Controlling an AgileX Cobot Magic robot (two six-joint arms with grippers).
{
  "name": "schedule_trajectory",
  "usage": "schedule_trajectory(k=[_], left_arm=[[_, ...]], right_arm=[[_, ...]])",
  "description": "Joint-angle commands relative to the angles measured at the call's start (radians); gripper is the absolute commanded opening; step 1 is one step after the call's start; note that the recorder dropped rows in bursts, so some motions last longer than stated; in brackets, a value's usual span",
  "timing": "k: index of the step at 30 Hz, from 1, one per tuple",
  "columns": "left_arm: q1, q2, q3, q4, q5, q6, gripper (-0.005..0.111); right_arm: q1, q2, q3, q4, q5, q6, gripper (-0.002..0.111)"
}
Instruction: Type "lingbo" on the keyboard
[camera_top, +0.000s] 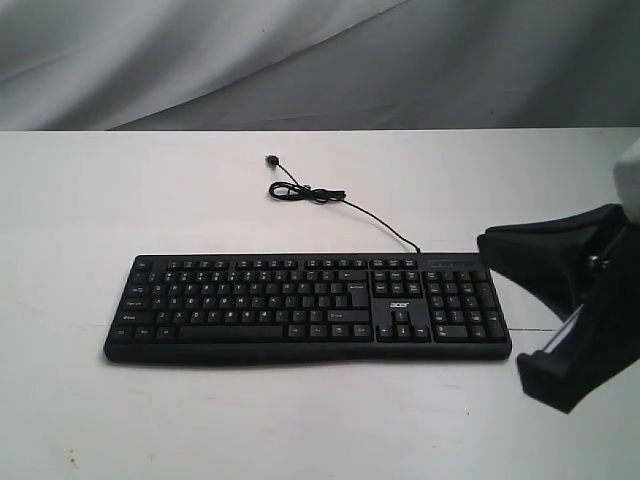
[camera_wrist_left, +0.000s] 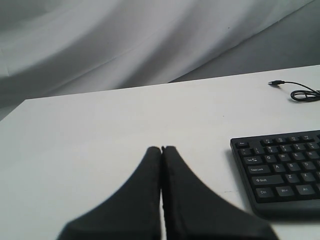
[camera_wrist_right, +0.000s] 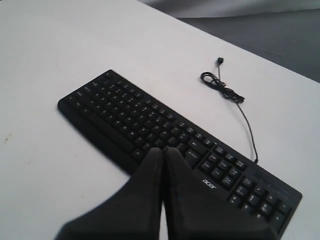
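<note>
The black keyboard (camera_top: 300, 300) with white legends and an "acer" logo lies flat mid-table, number pad to the right. It also shows in the left wrist view (camera_wrist_left: 280, 167) and the right wrist view (camera_wrist_right: 130, 117). My right gripper (camera_wrist_right: 162, 149) is shut and empty. It hovers by the keyboard's right end, near the number pad. Its black fingers (camera_top: 560, 262) enter the exterior view at the right edge. My left gripper (camera_wrist_left: 161, 148) is shut and empty, above bare table beside the keyboard's Esc-side end. It is out of the exterior view.
The keyboard's thin black cable (camera_top: 310, 193) runs from behind the number pad to a loose coil and plug behind the keyboard, also seen as the cable (camera_wrist_right: 225, 90). The white table (camera_top: 100, 200) ends at a grey draped backdrop (camera_top: 300, 60).
</note>
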Motion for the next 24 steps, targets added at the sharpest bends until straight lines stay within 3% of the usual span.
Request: schedule_trajectory(k=[1,16,24], left_arm=[[-0.007,-0.004,0.005,-0.002,-0.01,-0.004,0.0],[-0.007,-0.004,0.005,-0.002,-0.01,-0.004,0.0],[-0.007,-0.004,0.005,-0.002,-0.01,-0.004,0.0]], right_arm=[[-0.095,-0.108,0.03,-0.015,0.001,0.013,0.0],[-0.451,-0.609,0.308,-0.015,-0.001,0.013,0.0],[-0.504,-0.801,0.471,0.015,-0.002,0.013,0.0]])
